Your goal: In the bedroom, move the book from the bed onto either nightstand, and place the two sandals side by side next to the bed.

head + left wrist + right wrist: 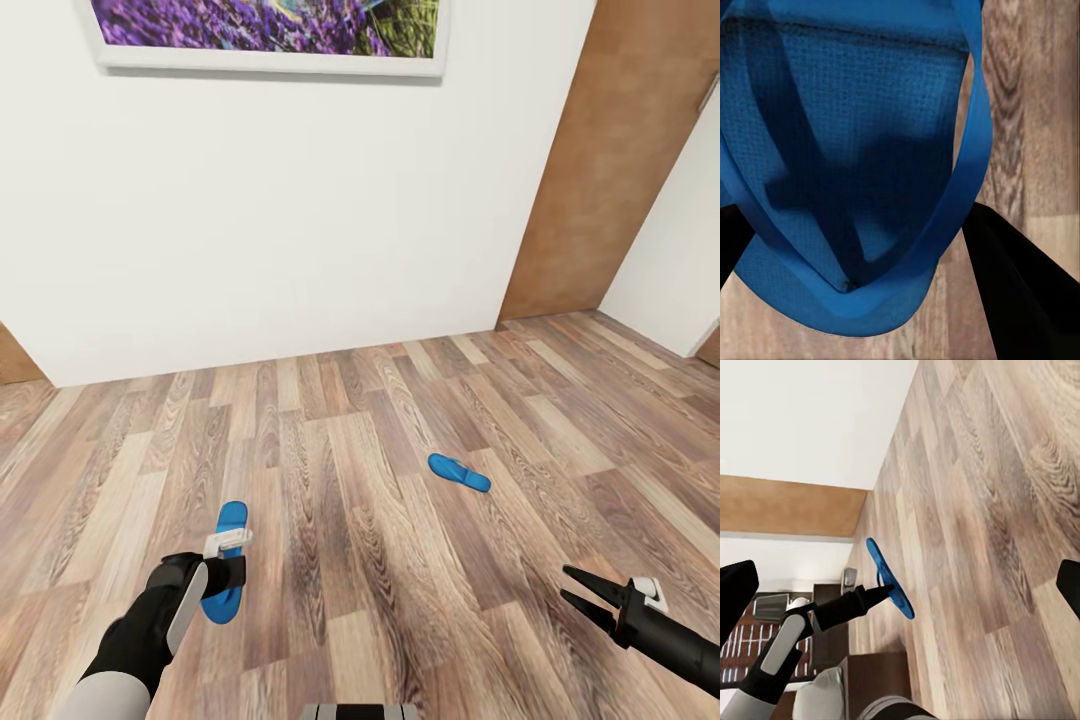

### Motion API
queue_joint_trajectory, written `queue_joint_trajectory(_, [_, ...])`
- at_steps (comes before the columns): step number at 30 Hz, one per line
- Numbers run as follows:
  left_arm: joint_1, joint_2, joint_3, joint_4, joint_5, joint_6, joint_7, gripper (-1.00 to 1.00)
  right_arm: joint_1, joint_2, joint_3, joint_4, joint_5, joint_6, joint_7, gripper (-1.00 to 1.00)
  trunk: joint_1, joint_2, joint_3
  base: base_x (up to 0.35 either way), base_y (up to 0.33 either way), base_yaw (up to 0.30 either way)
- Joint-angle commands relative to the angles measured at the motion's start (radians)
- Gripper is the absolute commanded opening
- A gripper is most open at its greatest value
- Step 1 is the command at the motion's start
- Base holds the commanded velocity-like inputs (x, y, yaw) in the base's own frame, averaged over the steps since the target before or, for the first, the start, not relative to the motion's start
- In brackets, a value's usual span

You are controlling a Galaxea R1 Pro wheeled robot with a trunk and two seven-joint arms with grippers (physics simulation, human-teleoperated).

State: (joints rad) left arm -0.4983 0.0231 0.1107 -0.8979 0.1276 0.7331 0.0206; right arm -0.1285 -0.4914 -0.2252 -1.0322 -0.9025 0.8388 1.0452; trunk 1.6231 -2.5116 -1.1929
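Wood-plank floor (400,520) in grey-brown tones running up to a plain white wall (280,220), with the bottom edge of a framed purple flower picture (270,35) hanging up top and a light-brown wooden door (610,170) off to the right. One blue sandal (226,575) is at the left gripper (226,570), which is down near the floor at the lower left of the head view. In the left wrist view the sandal (862,172) is right up against the camera, sole and toe straps plain to see, with the dark fingers (1020,292) on either side of it, so it looks clamped on. The right wrist view backs that up: the sandal (889,579) sits at the tip of the left gripper (881,594) and looks lifted off the planks, tilted on edge. The other sandal (459,472) lies flat on the floor by itself, well apart from the first one, further out toward the middle of the room. The right gripper (578,596) hangs low at the right with its two black fingers spread and nothing between them. The right wrist view also catches a bit of dark-brown furniture (832,630) behind the left arm, too small to make out properly.
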Motion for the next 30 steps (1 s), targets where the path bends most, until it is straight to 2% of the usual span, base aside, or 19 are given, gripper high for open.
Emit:
queue_joint_trajectory(1, [0.0,0.0,0.001,-0.001,0.007,0.005,-0.001,-1.0,0.0,0.0,0.0,0.0,-0.001,0.004,0.001,1.0,-0.001,0.0,0.003,0.0,0.0,0.0])
queue_joint_trajectory(8, [0.003,-0.001,0.001,-0.001,0.009,-0.03,-0.009,-1.0,0.0,0.001,0.0,0.0,0.005,0.0,-0.001,1.0,-0.004,0.002,0.03,0.0,0.0,0.0])
queue_joint_trajectory(12, [0.008,-0.001,0.001,-0.001,0.009,-0.054,-0.071,-1.0,0.0,0.006,0.003,0.008,0.009,-0.007,-0.005,1.0,-0.006,0.003,0.046,0.0,0.0,0.0])
queue_joint_trajectory(14, [0.01,0.0,0.002,-0.001,0.008,-0.062,-0.118,-1.0,0.0,0.008,0.003,0.02,0.028,-0.011,-0.007,1.0,-0.006,0.003,0.053,0.0,0.0,0.0])
queue_joint_trajectory(16, [0.011,0.0,0.002,0.0,0.008,-0.076,-0.166,-1.0,0.001,0.009,0.005,0.049,0.08,-0.023,-0.007,1.0,-0.007,0.003,0.061,0.0,0.0,0.0])
queue_joint_trajectory(18, [0.014,0.002,0.003,0.017,0.007,-0.112,-0.212,-1.0,0.001,0.01,0.005,0.108,0.184,-0.069,-0.005,1.0,-0.008,0.004,0.069,0.0,0.0,0.0])
queue_joint_trajectory(19, [0.015,0.002,0.003,0.027,0.007,-0.123,-0.221,-1.0,0.001,0.01,0.005,0.123,0.21,-0.087,-0.004,1.0,-0.009,0.004,0.073,0.0,0.0,0.0])
queue_joint_trajectory(21, [0.017,0.006,0.004,0.092,0.006,-0.171,-0.261,-1.0,0.001,0.011,0.006,0.176,0.3,-0.17,-0.004,1.0,-0.01,0.005,0.081,0.0,0.0,0.0])
queue_joint_trajectory(23, [0.017,0.011,0.005,0.166,0.003,-0.211,-0.307,-1.0,0.001,0.014,0.007,0.219,0.348,-0.244,-0.004,1.0,-0.01,0.005,0.088,0.0,0.0,0.0])
queue_joint_trajectory(24, [0.018,0.021,0.005,0.277,-0.001,-0.289,-0.381,-1.0,0.001,0.034,0.009,0.303,0.397,-0.349,-0.005,1.0,-0.011,0.005,0.092,0.0,0.0,0.0])
queue_joint_trajectory(26, [0.018,0.028,0.003,0.373,-0.003,-0.388,-0.446,-1.0,0.001,0.052,0.01,0.384,0.438,-0.437,-0.005,1.0,-0.012,0.006,0.1,0.0,0.0,0.0])
queue_joint_trajectory(27, [0.018,0.031,0.002,0.437,-0.004,-0.459,-0.475,-1.0,0.001,0.06,0.01,0.427,0.464,-0.479,-0.008,1.0,-0.012,0.006,0.104,0.0,0.0,0.0])
queue_joint_trajectory(30, [0.018,0.035,0.0,0.546,-0.005,-0.592,-0.5,-1.0,0.001,0.066,0.01,0.498,0.496,-0.516,-0.012,1.0,-0.014,0.007,0.115,0.0,0.0,0.0])
